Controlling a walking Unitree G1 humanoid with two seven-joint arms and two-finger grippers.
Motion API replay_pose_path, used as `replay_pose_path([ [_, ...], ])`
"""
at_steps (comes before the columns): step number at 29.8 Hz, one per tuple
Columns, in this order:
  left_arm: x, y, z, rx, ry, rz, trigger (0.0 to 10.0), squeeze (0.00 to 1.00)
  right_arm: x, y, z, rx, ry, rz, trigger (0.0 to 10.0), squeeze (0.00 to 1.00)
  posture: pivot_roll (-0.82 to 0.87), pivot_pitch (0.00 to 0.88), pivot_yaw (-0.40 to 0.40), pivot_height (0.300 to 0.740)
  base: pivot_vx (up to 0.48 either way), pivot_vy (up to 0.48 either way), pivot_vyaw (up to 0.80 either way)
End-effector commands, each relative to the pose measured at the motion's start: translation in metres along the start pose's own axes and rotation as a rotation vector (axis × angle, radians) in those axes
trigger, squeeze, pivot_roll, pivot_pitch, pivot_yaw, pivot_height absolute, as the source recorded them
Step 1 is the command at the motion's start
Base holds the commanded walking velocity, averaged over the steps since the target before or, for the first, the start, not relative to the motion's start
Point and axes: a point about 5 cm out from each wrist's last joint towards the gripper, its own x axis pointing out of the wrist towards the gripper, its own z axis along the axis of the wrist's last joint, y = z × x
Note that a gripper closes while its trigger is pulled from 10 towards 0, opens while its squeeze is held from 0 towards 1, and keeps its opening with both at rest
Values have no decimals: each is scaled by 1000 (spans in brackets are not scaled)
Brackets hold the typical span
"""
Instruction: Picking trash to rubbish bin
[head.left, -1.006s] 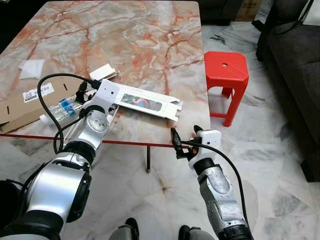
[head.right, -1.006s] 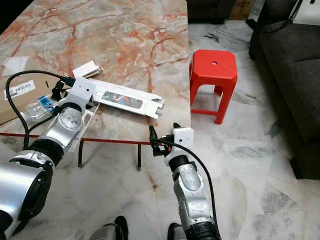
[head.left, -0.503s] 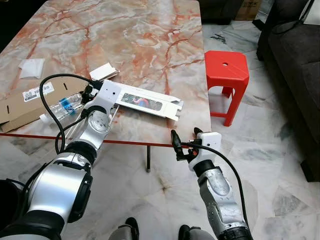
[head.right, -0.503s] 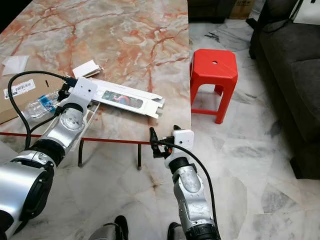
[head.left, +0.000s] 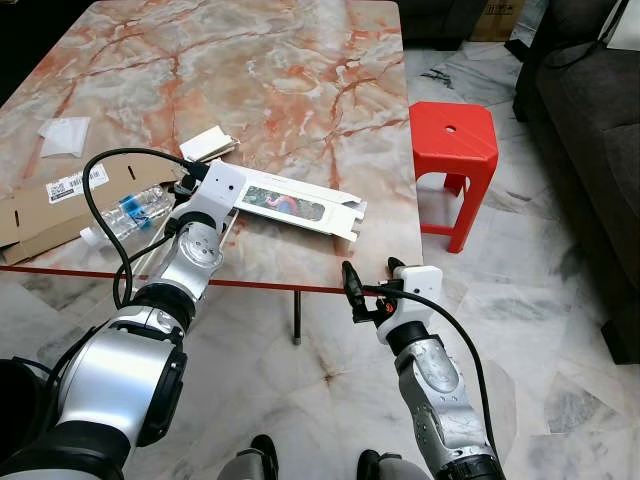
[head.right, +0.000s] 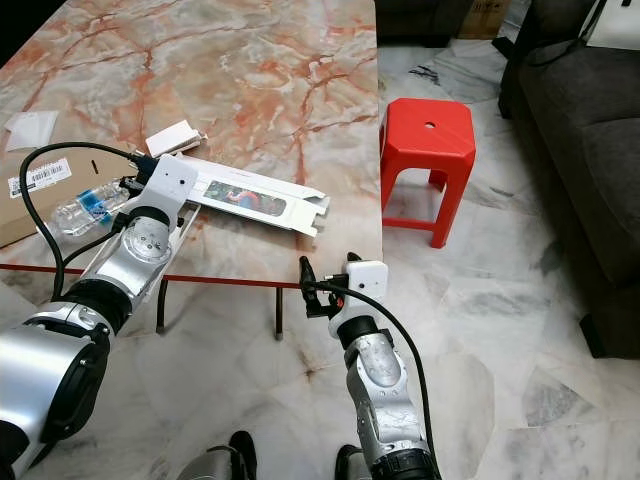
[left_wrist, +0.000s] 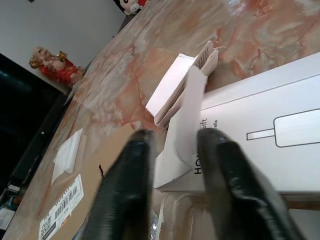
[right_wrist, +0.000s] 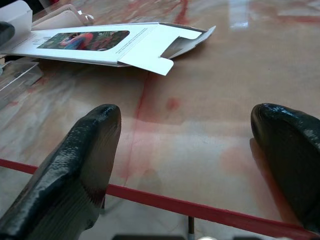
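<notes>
Left gripper (left_wrist: 172, 187) fingers straddle the end flap of the long white box (head.left: 300, 205) near the table's (head.left: 250, 70) front edge, not yet clamped; right gripper (head.left: 370, 290) open at the edge; a flap-only grip may tear or slip.

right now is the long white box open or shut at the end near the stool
Open: the box lies flat on the table, its end flaps splayed outward.
</notes>
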Motion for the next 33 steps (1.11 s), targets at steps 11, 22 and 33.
replay_pose_path([
  [11, -2, -5, -2, -13, 2, -11, 0, 0, -1, 13, -5, 57, 5, 6, 10000, 0, -149, 213, 22, 740, 0, 0, 0],
  [22, -3, -8, 5, -52, -45, -19, 0, 0, 10, 11, -2, 52, -7, 4, 10000, 0, -135, 163, 33, 740, 0, 0, 0],
  [33, -1, -5, 44, -176, -260, -57, 10000, 0, 27, 8, 6, 44, -38, 4, 10000, 0, -109, 79, 50, 740, 0, 0, 0],
])
